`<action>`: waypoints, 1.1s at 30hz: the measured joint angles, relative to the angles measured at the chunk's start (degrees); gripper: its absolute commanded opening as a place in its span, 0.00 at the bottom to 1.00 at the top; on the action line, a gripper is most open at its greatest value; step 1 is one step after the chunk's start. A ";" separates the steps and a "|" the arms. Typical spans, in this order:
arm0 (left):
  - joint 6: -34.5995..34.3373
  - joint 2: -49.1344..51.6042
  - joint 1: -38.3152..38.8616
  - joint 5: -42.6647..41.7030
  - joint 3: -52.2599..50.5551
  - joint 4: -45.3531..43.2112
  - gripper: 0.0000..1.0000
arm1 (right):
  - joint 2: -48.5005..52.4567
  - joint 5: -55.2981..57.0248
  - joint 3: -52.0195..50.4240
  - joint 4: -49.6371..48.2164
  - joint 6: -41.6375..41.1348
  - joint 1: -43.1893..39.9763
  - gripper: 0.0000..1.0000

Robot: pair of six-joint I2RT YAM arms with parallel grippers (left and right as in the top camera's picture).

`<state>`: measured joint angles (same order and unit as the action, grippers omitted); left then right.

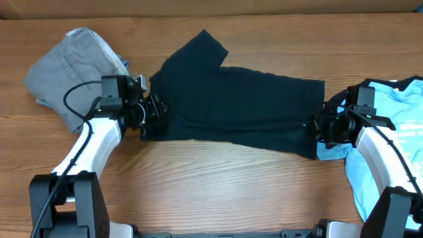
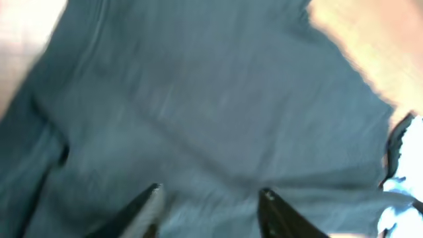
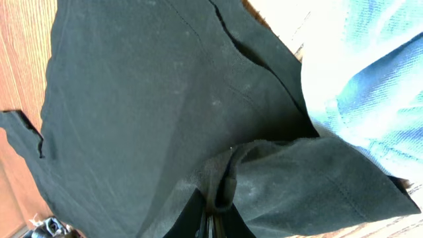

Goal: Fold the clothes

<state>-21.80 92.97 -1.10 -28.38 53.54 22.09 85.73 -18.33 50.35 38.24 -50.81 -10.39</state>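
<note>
The black T-shirt point(image 1: 238, 106) lies spread across the middle of the table, one sleeve pointing to the far side. My left gripper point(image 1: 153, 109) is at the shirt's left edge; in the left wrist view its fingers point(image 2: 210, 205) stand apart over the black cloth point(image 2: 198, 99), holding nothing. My right gripper point(image 1: 320, 124) is at the shirt's right edge; in the right wrist view its jaws point(image 3: 215, 211) are shut on a bunched fold of the black T-shirt point(image 3: 165, 99). Grey trousers point(image 1: 73, 63) lie at the far left. A light blue T-shirt point(image 1: 386, 158) lies at the right.
The light blue T-shirt also shows in the right wrist view point(image 3: 370, 86), right beside the pinched black cloth. Bare wooden tabletop point(image 1: 225, 178) runs along the near side. The arm bases stand at the near corners.
</note>
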 measured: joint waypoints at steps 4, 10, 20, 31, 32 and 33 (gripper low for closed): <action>0.81 1.16 0.02 2.36 0.00 4.26 0.65 | 0.00 0.26 0.00 0.02 0.00 0.00 0.04; 0.98 5.31 0.24 4.52 0.00 2.12 0.58 | 0.00 0.33 0.00 0.02 0.02 0.00 0.04; 0.94 10.34 2.91 4.13 0.74 -1.07 0.41 | 0.00 0.35 0.00 0.33 0.02 0.00 0.04; 0.70 10.34 2.95 3.30 1.05 1.51 0.24 | 0.00 0.37 0.00 0.90 0.02 0.00 0.04; 0.68 10.36 2.95 3.37 1.07 2.14 0.21 | 0.00 0.37 0.00 0.94 0.02 0.00 0.04; 0.70 10.40 2.95 3.34 1.07 2.95 0.20 | 0.00 0.37 0.00 1.05 0.02 0.00 0.04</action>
<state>-21.10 103.37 1.85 -25.04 54.61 25.04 85.73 -17.96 50.35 39.29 -50.78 -10.39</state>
